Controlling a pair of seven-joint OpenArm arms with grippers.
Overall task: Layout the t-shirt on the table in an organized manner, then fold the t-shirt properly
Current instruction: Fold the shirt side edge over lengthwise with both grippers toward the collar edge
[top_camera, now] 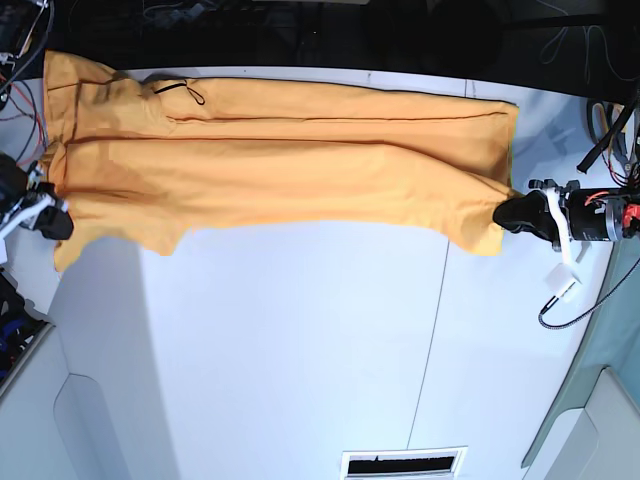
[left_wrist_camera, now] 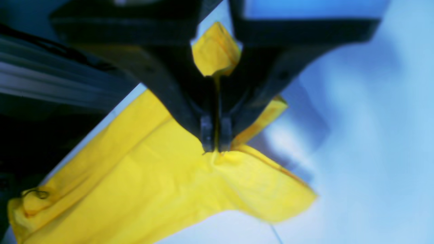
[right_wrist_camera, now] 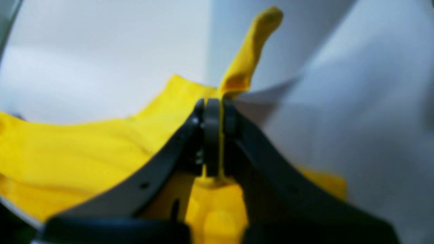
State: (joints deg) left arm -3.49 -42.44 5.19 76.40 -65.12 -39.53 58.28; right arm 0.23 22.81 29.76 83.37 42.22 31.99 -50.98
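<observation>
You've got the shirt [top_camera: 280, 160] stretched along the table's [top_camera: 300, 350] far edge, left gripper [left_wrist_camera: 216, 144] and right gripper [right_wrist_camera: 217, 135] each pinching an opposite end of it.

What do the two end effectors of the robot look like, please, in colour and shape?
Both are black. The left end effector has two curved fingers that narrow to small flat pads. The right end effector looks the same, with small holes along its fingers. In the base view, white parts and a red detail show behind the left one.
</observation>
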